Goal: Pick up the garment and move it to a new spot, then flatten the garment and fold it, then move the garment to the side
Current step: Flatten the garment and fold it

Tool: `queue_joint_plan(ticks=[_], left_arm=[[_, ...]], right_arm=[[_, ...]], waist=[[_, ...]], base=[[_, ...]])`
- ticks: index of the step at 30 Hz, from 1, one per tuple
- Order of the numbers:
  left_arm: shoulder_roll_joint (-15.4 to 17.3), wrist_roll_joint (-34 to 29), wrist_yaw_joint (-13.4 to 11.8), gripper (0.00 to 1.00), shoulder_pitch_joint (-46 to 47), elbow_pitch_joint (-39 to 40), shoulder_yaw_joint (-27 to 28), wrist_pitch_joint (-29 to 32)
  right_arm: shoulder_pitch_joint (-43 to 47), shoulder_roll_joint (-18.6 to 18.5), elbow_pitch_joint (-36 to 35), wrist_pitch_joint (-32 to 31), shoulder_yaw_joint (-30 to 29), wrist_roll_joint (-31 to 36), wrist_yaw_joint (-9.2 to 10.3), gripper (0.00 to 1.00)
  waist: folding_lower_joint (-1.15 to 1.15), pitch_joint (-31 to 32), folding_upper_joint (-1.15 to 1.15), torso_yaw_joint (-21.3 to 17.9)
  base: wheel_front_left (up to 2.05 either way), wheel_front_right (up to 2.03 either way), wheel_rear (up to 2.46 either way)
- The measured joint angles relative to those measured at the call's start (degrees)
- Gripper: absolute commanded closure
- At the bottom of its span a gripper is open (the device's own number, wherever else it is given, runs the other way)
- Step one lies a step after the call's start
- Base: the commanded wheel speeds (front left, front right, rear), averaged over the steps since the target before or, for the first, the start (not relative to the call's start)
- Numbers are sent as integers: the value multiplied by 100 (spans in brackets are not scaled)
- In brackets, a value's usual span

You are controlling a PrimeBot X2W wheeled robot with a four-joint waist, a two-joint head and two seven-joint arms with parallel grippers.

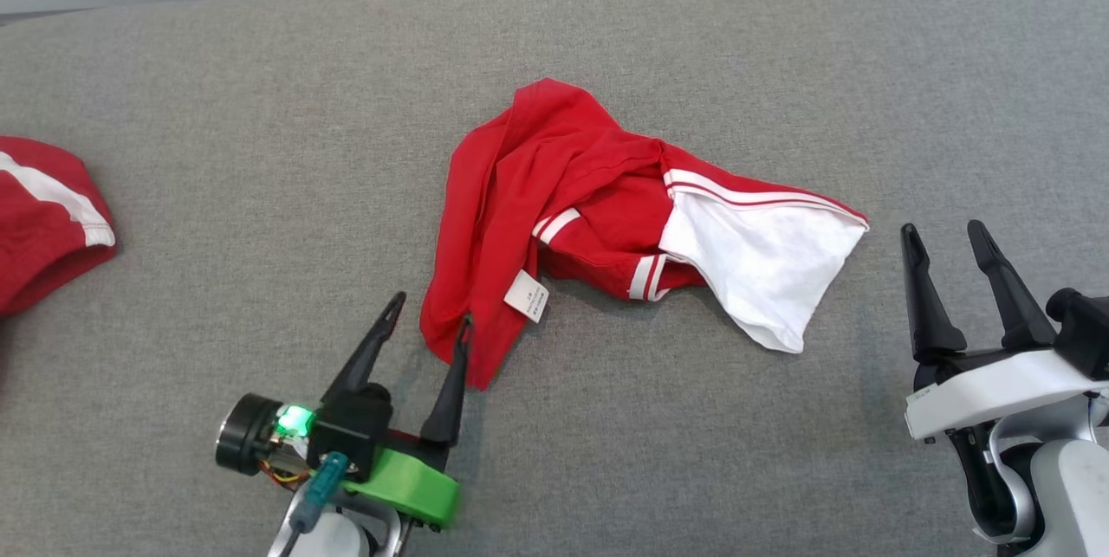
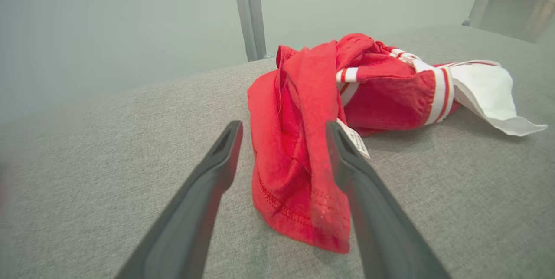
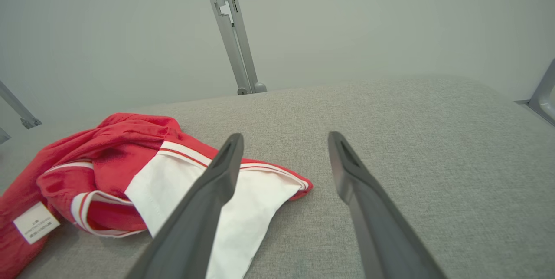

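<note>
The garment [image 1: 572,193] is a crumpled red piece with white stripes, a white panel on its right side and a white label; it lies in a heap in the middle of the grey padded table [image 1: 260,106]. My left gripper [image 1: 431,319] is open at the garment's near left corner, and the red hem [image 2: 299,201] hangs between its two fingers, lying against the right one. At the lower right my right gripper [image 1: 946,232] stands open and holds nothing, a short way right of the white panel [image 3: 243,209].
Another red garment with a white stripe [image 1: 43,219] lies at the table's left edge. A metal post [image 2: 249,10] rises behind the table's far edge. Bare grey surface surrounds the heap.
</note>
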State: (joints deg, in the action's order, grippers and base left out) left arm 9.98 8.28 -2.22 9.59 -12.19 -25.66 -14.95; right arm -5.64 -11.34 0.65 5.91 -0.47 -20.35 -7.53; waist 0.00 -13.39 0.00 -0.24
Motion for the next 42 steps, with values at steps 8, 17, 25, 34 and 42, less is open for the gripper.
queue_joint_plan(ticks=[8, 17, 25, 34, 42], left_arm=[[-249, 587, 12, 0, -187, 330, 960, 0], [-73, 860, 9, 0, -356, 331, 1424, 44], [24, 989, -40, 0, -767, 570, 1451, 345], [98, 1079, -160, 0, -1187, 927, 1448, 666], [143, 1134, -185, 0, -1252, 1106, 1416, 867]], right_arm=[[61, 102, 24, 124, -25, 112, 0, 0], [216, 121, 87, 98, 100, 193, 0, 0], [422, 104, 94, 24, 297, 231, 0, 0], [672, 90, -1, -73, 396, 233, 0, 0], [747, 71, -141, -127, 396, 238, 0, 0]], waist=[[0, 198, 0, 11], [0, 548, 0, -6], [0, 864, 0, -81], [0, 1206, 0, -209], [0, 1262, 0, -257]], base=[[0, 0, 0], [0, 0, 0], [0, 0, 0], [0, 0, 0], [0, 0, 0]])
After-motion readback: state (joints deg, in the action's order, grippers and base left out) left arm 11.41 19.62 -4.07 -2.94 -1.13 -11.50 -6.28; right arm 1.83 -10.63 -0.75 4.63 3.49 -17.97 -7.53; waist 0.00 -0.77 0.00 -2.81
